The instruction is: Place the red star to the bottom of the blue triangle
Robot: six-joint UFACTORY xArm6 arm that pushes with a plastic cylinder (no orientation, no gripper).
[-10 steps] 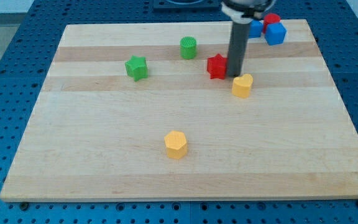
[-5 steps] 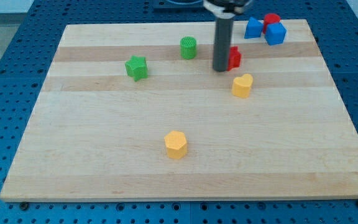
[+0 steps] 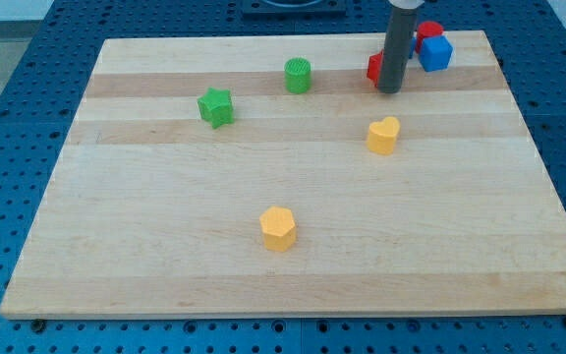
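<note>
The red star (image 3: 373, 67) lies near the view's top of the wooden board (image 3: 165, 216); only its left part shows, the rest is behind my rod. My tip (image 3: 390, 90) rests on the board right against the star, at its lower right. The blue triangle is hidden behind the rod, just up and right of the star. A blue cube (image 3: 436, 53) and a red cylinder (image 3: 429, 31) sit close together to the right of the rod.
A green cylinder (image 3: 299, 75) stands left of the star, and a green star (image 3: 215, 106) further left. A yellow heart (image 3: 383, 135) lies just below my tip. A yellow hexagon (image 3: 278, 228) sits lower, near the board's middle.
My rod went round to the star's left, then swept up and right. The red star has been pushed up and right, towards the blue triangle, which the rod now covers.
</note>
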